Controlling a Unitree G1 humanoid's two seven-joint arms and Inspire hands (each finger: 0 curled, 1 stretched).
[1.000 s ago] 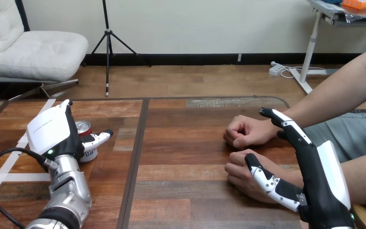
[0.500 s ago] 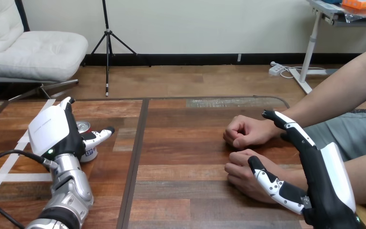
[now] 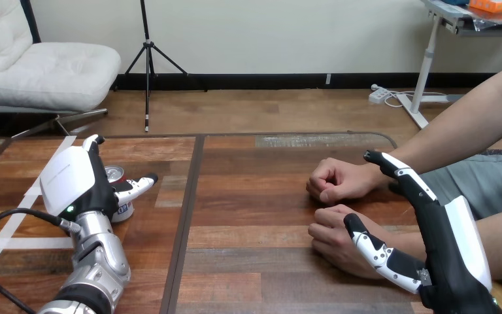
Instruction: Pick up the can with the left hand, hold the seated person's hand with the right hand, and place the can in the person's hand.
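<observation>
At left, upright on the brown wooden table [image 3: 248, 216]: small red-and-white metal can [image 3: 114, 174], tucked between palm and outstretched thumb of the left hand [image 3: 72, 180], fingers straight, not yet closed. Likely light, thin-walled, slick; best wrapped mid-body, gently. At right, right hand [image 3: 454, 242] spread, uncurled, thumb across the person's nearer hand [image 3: 330, 232], contact unclear

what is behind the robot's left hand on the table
A can behind the left hand; its top and part of its side show, the hand covers the rest.
</observation>
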